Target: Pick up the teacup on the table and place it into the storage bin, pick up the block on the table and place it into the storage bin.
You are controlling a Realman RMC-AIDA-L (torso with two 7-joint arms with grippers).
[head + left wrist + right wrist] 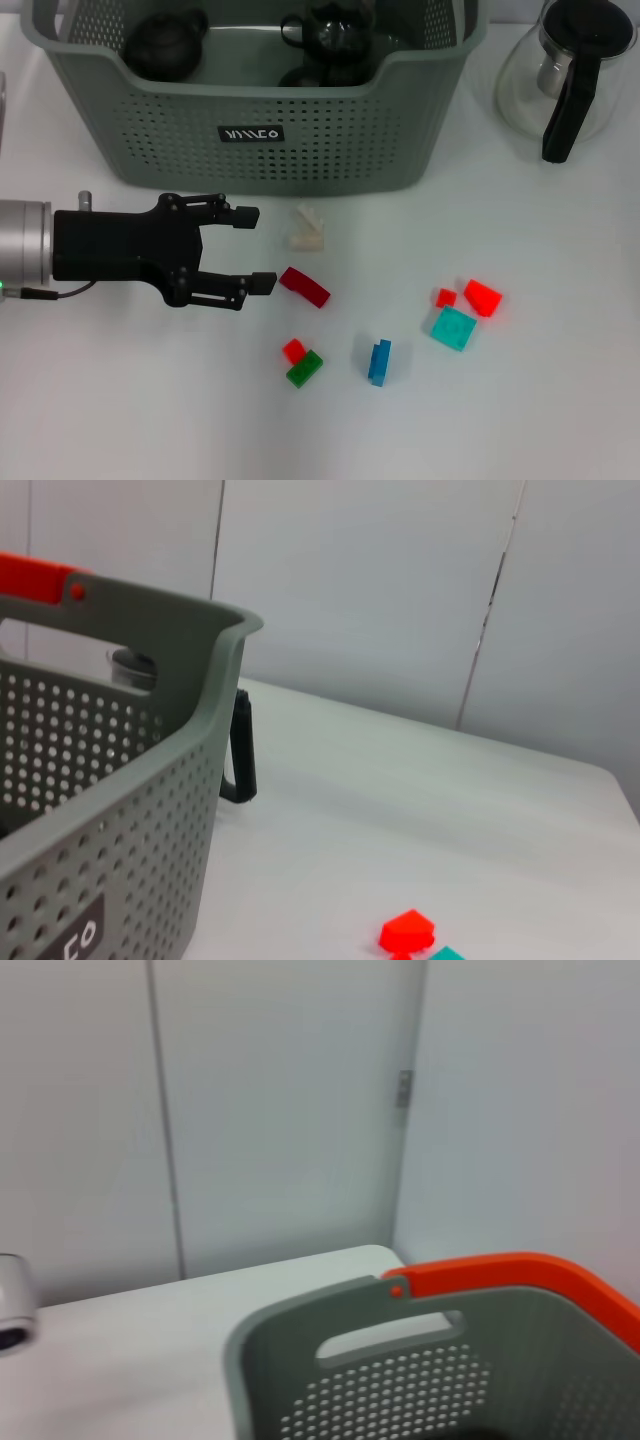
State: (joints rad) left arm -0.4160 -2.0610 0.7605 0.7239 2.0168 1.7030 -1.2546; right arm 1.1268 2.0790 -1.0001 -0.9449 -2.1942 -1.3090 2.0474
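Probably the main risk is that a finger pushes the dark red block (304, 287) away before closing, since the lower fingertip still has to come down close to it. Left gripper (250, 248) reaches in level over the desk (520, 400), spread and empty, just before the storage bin (250, 120). Right gripper is unseen.
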